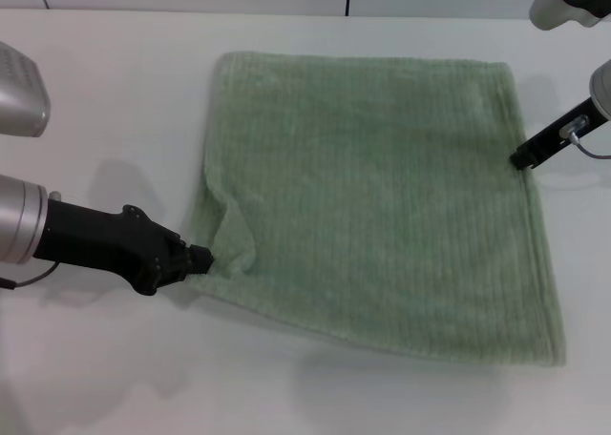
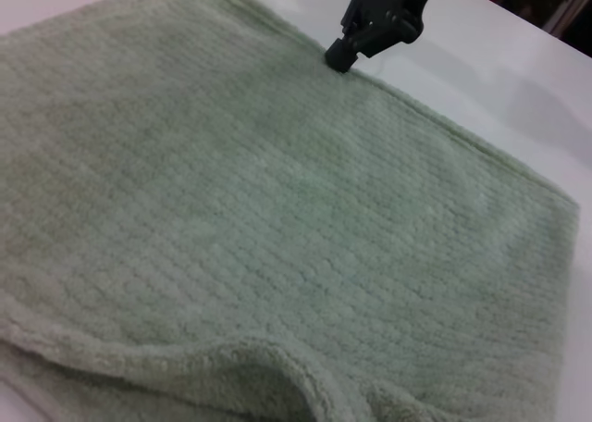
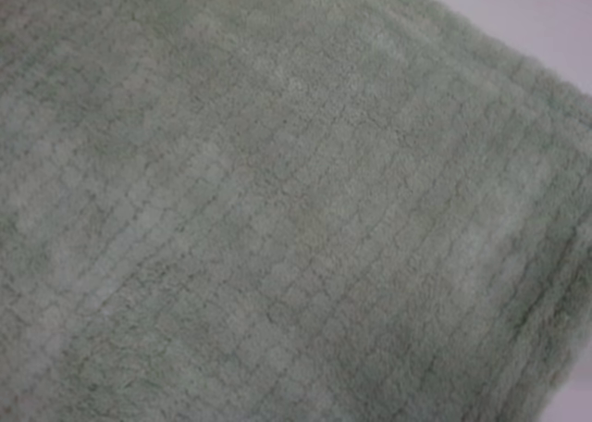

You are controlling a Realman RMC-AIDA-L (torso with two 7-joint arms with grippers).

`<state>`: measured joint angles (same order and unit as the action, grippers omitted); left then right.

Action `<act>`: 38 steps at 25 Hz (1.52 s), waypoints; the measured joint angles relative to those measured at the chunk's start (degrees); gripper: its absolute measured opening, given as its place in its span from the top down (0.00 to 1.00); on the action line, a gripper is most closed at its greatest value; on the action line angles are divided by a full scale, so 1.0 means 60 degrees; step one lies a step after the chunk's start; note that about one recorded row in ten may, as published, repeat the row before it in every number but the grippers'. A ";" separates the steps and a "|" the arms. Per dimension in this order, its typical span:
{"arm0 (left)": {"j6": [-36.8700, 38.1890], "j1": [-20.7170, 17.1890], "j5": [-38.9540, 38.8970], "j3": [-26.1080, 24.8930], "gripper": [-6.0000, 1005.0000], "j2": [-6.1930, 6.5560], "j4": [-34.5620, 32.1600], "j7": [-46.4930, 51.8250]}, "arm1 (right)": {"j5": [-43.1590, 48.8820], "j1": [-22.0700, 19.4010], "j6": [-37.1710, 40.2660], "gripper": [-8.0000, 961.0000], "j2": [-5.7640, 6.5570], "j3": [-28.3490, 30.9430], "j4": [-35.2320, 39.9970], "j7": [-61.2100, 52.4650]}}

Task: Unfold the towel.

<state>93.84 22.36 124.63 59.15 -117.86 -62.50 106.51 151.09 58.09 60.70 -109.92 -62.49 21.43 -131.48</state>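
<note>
The pale sage-green towel [image 1: 382, 206] lies spread on the white table, roughly square, with ribbed lines. Its near-left edge is bunched into a raised fold [image 1: 229, 230]. My left gripper [image 1: 200, 260] is at that fold, low over the table, shut on the towel's edge. My right gripper [image 1: 520, 158] is narrow and shut, its tip resting on the towel's right hem. I cannot tell if it pinches cloth. The left wrist view shows the towel [image 2: 277, 228] and the right gripper [image 2: 338, 56] at the far hem. The right wrist view is filled by the towel [image 3: 277, 209].
The white table [image 1: 115, 120] runs around the towel on all sides. A grey part of my left arm [image 1: 19, 92] sits at the far left edge. The table's far edge runs along the top of the head view.
</note>
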 joint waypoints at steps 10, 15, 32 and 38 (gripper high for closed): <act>0.0089 0.0017 -0.0017 -0.0515 0.95 -0.0011 0.0526 -0.0006 | -0.0001 0.0008 0.0006 0.99 0.0030 0.0000 0.0001 0.0000; 0.0514 0.0156 -0.0017 -0.0939 0.94 0.0051 0.0830 -0.0018 | -0.0001 0.0021 0.0007 0.99 0.0039 0.0000 0.0003 0.0000; 0.0365 0.0436 -0.0240 -0.1928 0.84 -0.0008 0.1046 -0.0732 | -0.0001 0.0022 -0.0006 0.96 0.0040 0.0000 0.0003 0.0000; -0.0419 0.0686 -0.1646 -0.2140 0.85 -0.0013 0.2232 -0.2000 | 0.0109 0.0112 0.0019 0.94 0.0040 0.0008 0.0003 -0.0044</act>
<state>91.32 26.47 114.76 46.31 -117.94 -49.11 94.51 151.74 58.76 60.81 -109.68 -62.44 21.45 -131.75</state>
